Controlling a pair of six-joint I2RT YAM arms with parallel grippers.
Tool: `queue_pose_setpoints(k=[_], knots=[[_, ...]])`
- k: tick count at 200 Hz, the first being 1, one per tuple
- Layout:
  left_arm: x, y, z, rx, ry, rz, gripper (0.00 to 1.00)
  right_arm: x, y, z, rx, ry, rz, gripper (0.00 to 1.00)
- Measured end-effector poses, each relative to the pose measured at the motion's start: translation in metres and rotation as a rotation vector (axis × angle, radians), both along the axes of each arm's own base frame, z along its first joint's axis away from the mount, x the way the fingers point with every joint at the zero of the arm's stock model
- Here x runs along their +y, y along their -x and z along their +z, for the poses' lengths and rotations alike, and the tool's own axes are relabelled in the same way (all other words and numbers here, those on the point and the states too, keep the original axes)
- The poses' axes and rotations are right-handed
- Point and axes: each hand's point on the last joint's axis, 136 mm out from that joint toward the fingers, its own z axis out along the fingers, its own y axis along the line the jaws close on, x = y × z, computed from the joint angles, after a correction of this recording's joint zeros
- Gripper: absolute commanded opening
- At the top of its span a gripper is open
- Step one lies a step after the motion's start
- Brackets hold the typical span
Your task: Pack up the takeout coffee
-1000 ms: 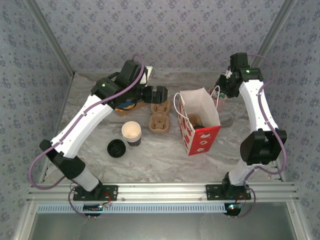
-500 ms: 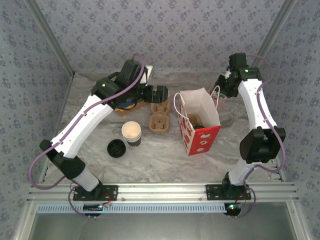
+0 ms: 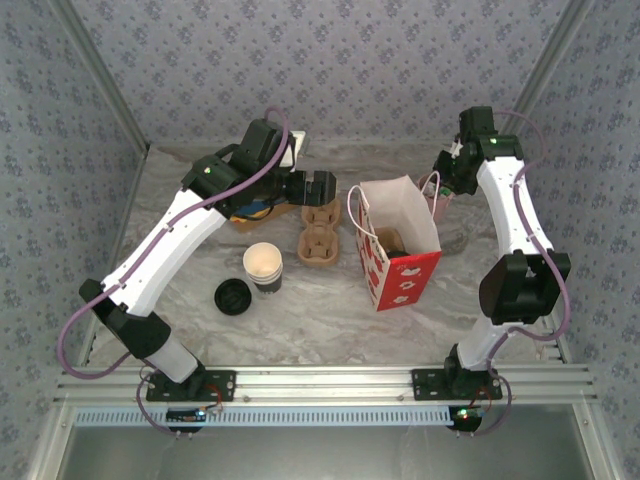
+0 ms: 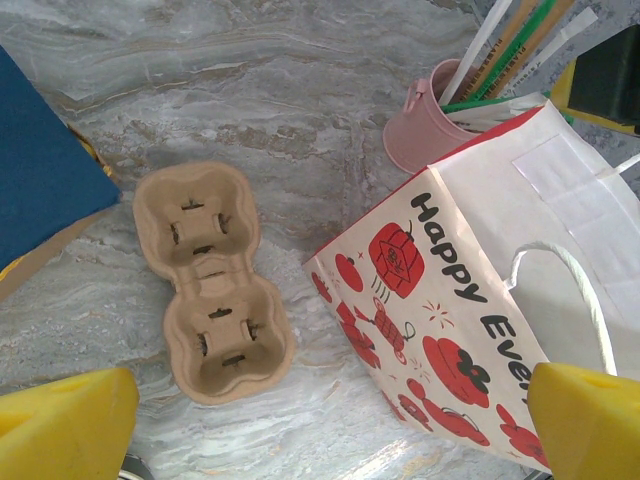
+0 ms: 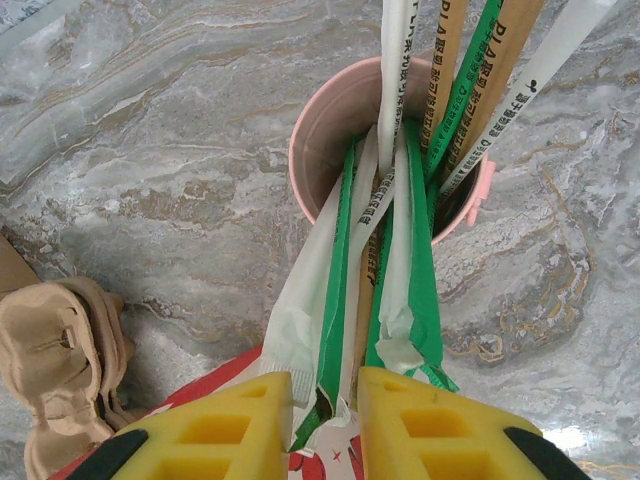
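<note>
Overhead and wrist views. On the left arm (image 3: 180, 225) the jaws stand wide open above the desk (image 3: 330, 320), near the pulp cup carrier (image 3: 320, 238). On the right arm (image 3: 515, 215) the jaws stand part open around wrapped straws (image 5: 395, 250) rising from a pink cup (image 5: 330, 120). The takeout coffee (image 3: 392, 240), apparently the dark round shape, sits inside the red-and-white bag (image 3: 405, 280). A lidless paper cup (image 3: 263, 262) and a black lid (image 3: 232, 297) stand left of the carrier.
</note>
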Motion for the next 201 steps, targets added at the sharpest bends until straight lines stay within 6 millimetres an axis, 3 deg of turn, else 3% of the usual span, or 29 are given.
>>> queue_pose_setpoints(k=[80, 201], knots=[[0.0, 0.0, 0.0, 0.0, 0.0, 0.0, 1.0, 0.0, -0.002, -0.007, 0.018, 0.002, 0.003, 0.16], [0.0, 0.0, 0.0, -0.001, 0.0, -0.001, 1.0, -0.013, -0.006, 0.0, -0.005, 0.037, -0.02, 0.2]])
